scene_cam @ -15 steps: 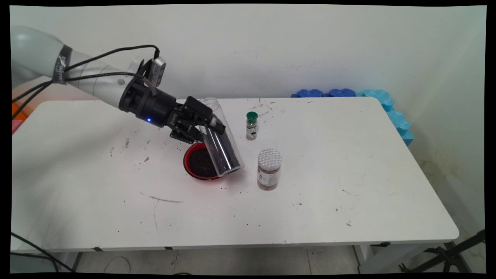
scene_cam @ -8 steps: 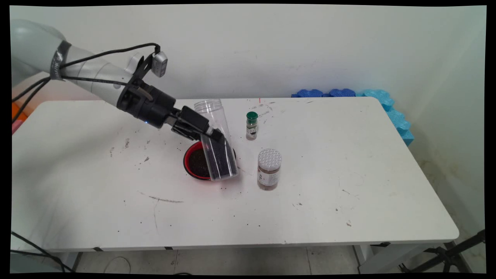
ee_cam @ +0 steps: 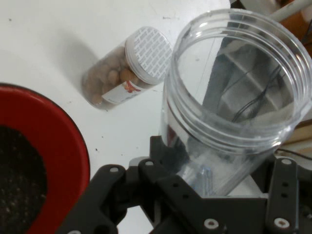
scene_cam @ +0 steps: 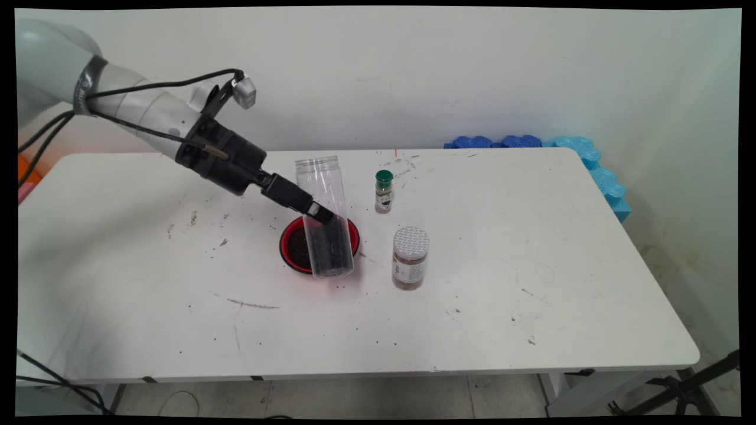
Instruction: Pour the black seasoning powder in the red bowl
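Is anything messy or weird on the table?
Yes. Dark crumbs lie scattered on the white table around the red bowl. The gripper holds the clear jar slightly tilted, lid off, with dark grains in its bottom part.

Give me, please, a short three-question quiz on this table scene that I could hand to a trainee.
1. True or false: the gripper is shut on the clear jar.
2. Which stands farther from the camera in the main view: (a) the green-capped bottle or (b) the white-lidded jar?
3. Fill in: the red bowl holds a ____ granular material.

Key:
1. True; the jar is open-topped, nearly upright, with dark contents in its lower part.
2. (a).
3. Dark.
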Robot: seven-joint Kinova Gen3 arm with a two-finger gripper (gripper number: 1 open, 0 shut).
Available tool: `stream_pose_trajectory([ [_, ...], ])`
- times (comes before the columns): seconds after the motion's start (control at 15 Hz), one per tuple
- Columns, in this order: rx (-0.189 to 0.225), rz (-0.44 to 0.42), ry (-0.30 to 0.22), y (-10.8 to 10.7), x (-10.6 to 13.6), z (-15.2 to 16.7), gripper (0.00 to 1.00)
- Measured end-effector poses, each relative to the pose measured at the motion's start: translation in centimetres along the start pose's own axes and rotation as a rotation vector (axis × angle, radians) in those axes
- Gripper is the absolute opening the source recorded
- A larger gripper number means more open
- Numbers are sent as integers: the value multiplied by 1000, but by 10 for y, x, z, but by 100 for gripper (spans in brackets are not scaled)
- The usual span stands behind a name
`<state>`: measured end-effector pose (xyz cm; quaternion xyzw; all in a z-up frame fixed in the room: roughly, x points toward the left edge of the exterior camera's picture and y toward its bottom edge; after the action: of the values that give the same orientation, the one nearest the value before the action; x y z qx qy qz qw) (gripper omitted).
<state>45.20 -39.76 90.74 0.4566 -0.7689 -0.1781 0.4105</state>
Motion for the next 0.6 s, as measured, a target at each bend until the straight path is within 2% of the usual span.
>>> stream_pose_trajectory([
  [0.6,69,236,-15,16,10,1,0],
])
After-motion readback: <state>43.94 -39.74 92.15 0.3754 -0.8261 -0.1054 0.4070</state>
